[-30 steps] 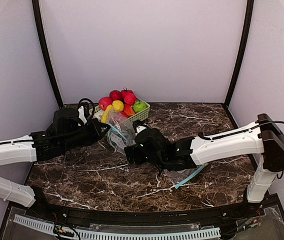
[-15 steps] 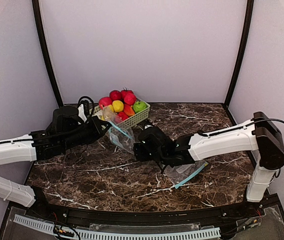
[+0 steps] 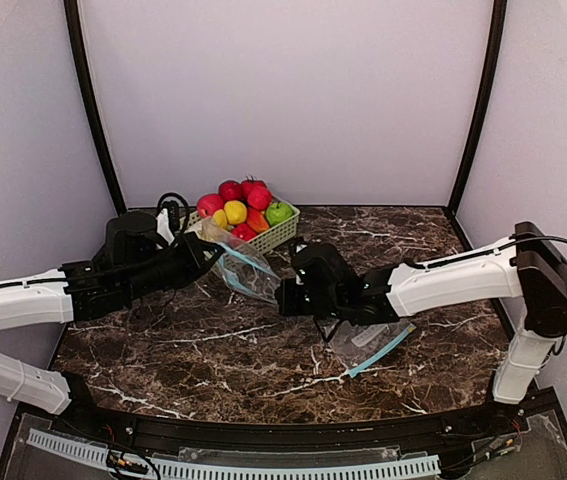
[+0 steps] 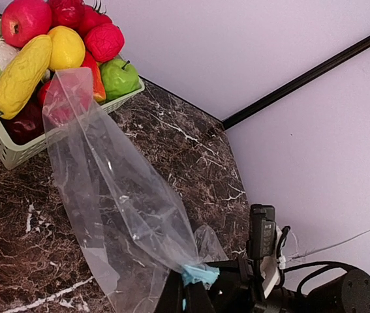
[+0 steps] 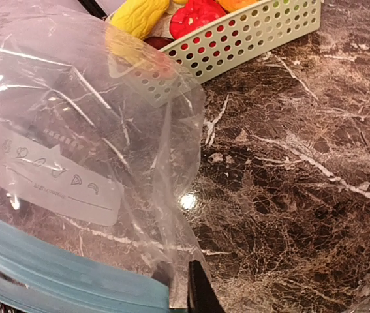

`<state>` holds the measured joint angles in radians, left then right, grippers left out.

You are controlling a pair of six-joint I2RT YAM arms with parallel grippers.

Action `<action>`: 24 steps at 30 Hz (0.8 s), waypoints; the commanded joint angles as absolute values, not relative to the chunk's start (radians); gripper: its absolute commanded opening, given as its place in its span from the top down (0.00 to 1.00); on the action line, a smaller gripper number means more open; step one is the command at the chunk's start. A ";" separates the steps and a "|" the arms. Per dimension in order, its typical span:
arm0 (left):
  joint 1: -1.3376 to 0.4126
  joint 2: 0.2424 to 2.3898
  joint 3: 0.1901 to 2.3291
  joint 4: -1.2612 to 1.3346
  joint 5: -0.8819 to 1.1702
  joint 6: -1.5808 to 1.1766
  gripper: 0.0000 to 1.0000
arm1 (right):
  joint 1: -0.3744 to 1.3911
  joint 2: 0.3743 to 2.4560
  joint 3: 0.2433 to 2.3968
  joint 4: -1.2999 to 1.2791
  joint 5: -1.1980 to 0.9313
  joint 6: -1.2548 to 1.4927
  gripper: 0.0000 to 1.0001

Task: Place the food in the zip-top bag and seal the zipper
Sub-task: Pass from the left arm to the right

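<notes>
While the right gripper (image 3: 283, 297) gaped a second ago, its fingers (image 5: 199, 293) now pinch the blue zipper strip (image 5: 74, 274) of the clear, crinkly bag (image 3: 248, 272). The left gripper (image 3: 204, 252) clamps it too.

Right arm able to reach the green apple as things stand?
Probably not as is: the right end effector looks clamped on the zip-top bag, whose other end the left end effector holds. The green apple sits uncovered at the basket corner, with nothing else between.
</notes>
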<state>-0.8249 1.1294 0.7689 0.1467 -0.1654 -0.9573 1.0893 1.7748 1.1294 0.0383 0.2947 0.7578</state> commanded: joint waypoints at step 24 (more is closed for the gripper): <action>-0.826 1.162 0.831 -0.068 0.108 -0.637 0.33 | 1.018 1.747 1.386 -0.656 0.053 0.366 1.00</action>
<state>-0.8272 1.1988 0.7776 0.0017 0.0742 -0.7368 1.0378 1.7279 1.3365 -0.5835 0.0883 0.3710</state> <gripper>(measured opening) 0.529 0.005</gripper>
